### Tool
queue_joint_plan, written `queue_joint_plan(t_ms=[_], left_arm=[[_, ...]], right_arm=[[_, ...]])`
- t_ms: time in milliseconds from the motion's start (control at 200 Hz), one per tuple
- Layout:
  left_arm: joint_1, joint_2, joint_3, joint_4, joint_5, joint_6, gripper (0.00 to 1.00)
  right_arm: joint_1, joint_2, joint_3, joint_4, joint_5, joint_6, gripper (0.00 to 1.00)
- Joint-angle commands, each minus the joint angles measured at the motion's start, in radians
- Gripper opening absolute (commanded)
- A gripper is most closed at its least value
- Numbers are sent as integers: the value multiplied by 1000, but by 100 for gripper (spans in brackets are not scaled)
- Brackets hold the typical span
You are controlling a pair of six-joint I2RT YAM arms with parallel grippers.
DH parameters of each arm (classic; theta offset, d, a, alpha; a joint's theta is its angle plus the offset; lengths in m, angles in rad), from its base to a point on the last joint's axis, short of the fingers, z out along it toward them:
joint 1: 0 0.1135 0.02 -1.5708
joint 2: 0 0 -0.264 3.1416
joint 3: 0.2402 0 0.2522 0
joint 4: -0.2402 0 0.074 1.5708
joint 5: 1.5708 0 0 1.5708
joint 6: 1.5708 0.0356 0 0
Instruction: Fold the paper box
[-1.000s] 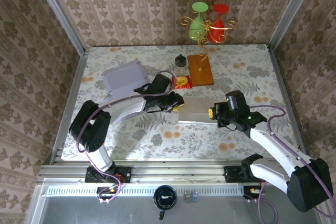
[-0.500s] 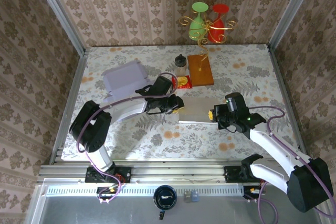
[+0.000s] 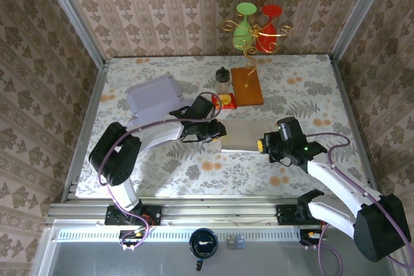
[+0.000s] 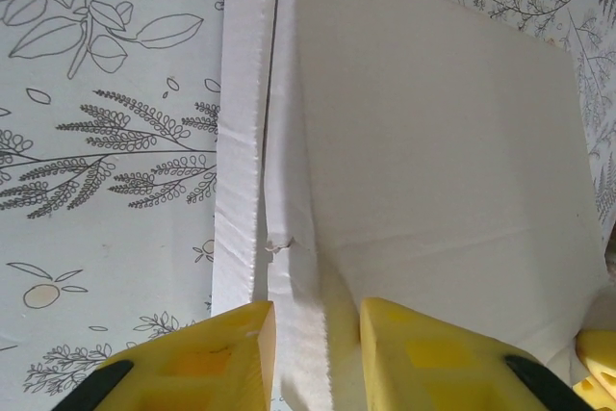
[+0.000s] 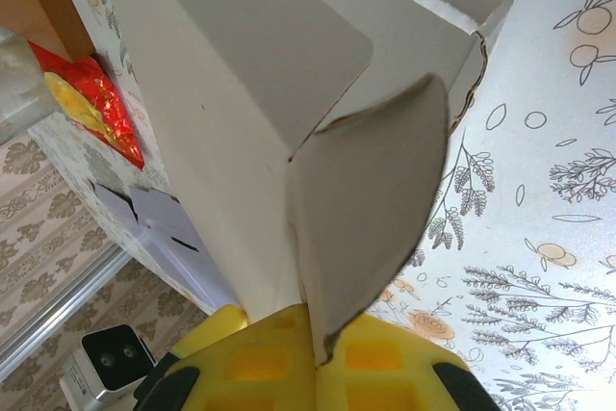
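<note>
on the floral table [image 3: 162, 159] we are seeing the left gripper [image 3: 222, 131] closing on the paper box [image 3: 244, 135] at its left edge, the right gripper [image 3: 260, 142] pinching its flap

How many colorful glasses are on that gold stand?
2. The green glass sits on the left of the gold stand at the back, and the red glass on its right. None seems hidden.
</note>
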Motion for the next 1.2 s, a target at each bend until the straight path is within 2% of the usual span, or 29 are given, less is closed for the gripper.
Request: queue_joint_plan(t_ms=[0,445,800,880,1075,1195], left_arm=[[-12,32,24,12,-23,28,28],[-27,49,8,34,-34,30,20],[-29,42,-6,-5,-61,56,19],[-30,46,-6,-17,-68,64,19],[-30,45,-9,-37,-81,81,19],[-31,45,-3,-46,-84,89,20]], right_arm=[[5,-11,-17,-34,34,-17,0],[5,-10,-30,-27,17,-23,0],[3,-11,-36,-79,7,-58,0],[-2,-14,-18,-123,11,-99,9],[-10,-19,141,-360,96,-334,39],[-20,-25,212,-472,124,-454,50]])
